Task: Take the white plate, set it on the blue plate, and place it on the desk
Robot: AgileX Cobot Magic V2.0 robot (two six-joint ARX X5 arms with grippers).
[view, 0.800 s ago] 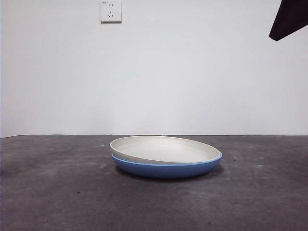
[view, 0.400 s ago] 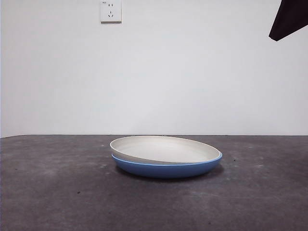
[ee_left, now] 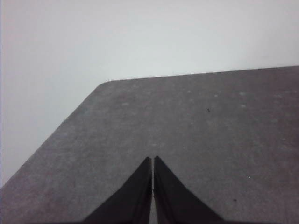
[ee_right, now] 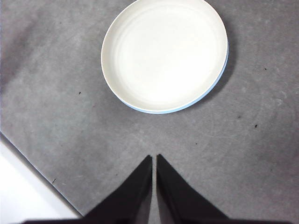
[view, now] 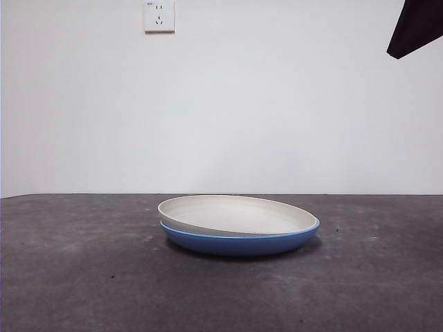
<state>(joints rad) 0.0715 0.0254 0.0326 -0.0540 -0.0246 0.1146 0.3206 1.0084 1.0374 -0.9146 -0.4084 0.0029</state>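
The white plate [view: 239, 214] lies nested in the blue plate [view: 239, 245] in the middle of the desk [view: 83, 277], tilted a little so its left rim sits higher. From above, the white plate [ee_right: 164, 53] covers nearly all of the blue plate [ee_right: 219, 78], which shows only as a thin blue rim. My right gripper [ee_right: 153, 158] hangs shut high above the desk [ee_right: 261, 154], apart from the plates and holding nothing; its black tip [view: 417, 28] shows at the top right corner. My left gripper [ee_left: 153, 161] is shut over a bare corner of the desk [ee_left: 210, 126], no plate in its view.
A white wall with a socket [view: 159, 16] stands behind the desk. The desk's edge [ee_right: 32, 161] runs close to my right gripper, and a rounded desk corner [ee_left: 105, 84] lies ahead of my left gripper.
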